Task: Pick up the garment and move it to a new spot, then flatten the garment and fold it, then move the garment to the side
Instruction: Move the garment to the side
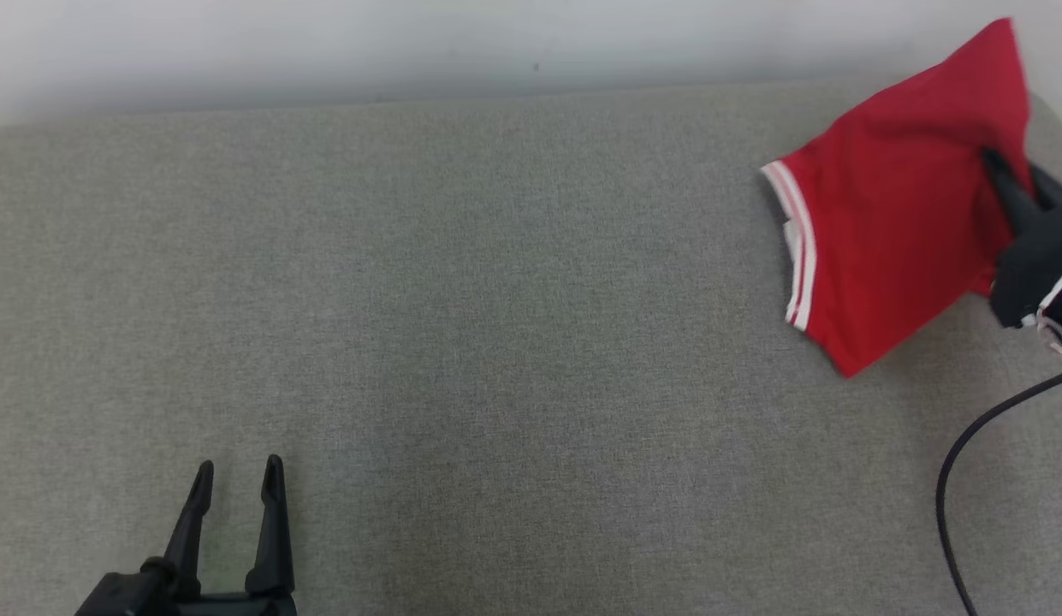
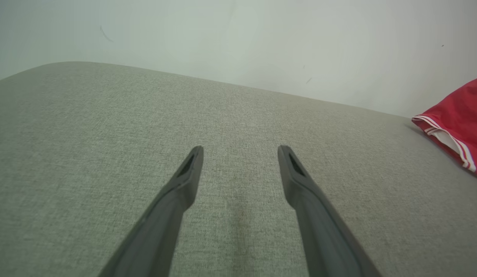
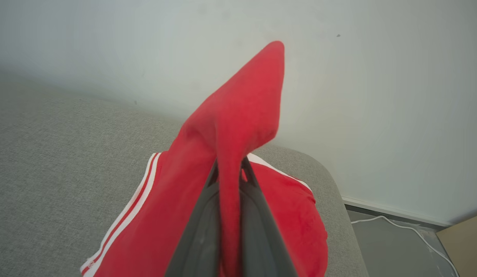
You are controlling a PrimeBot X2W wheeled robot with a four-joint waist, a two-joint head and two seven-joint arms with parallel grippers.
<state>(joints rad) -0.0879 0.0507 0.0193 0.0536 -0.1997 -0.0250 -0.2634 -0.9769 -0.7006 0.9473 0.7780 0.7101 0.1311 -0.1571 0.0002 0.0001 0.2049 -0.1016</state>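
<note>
Garment: a red knit-fabric garment (image 1: 890,231) with two white stripes along one hem, folded into a compact oblong.
Where it is: at the far right end of the grey woven-fabric padded surface (image 1: 462,342), close to its rounded right edge and near the pale wall (image 1: 496,43).
Long axis: in the head view it runs on a diagonal, from a near corner up to a far corner beside the wall.
Facing: the striped hem is a short edge and faces left, towards the middle of the surface; the far corner stands up as a peak past the fingertips in the right wrist view.
Contact: I cannot tell whether the lower part rests on the surface or hangs just above it.
Right gripper (image 1: 1012,162): jaws closed to a sliver on a thin ridge of the red cloth at its right side.
Left gripper (image 1: 240,466): jaws fully apart, holding nothing, low over bare fabric well apart from the garment.
Stage: probably the last step, setting the folded piece aside.
Risk, fold: a one-sided pinch on a narrow ridge may let the loose layers sag, so the fold could open.
Risk, slip: the thin cloth could slide out of the jaws if dragged across the rough weave.
Risk, edge: a release this close to the rounded edge could tip the garment to the floor.
Risk, cable: the black cable (image 1: 958,462) lies by the right arm and may snag.
</note>
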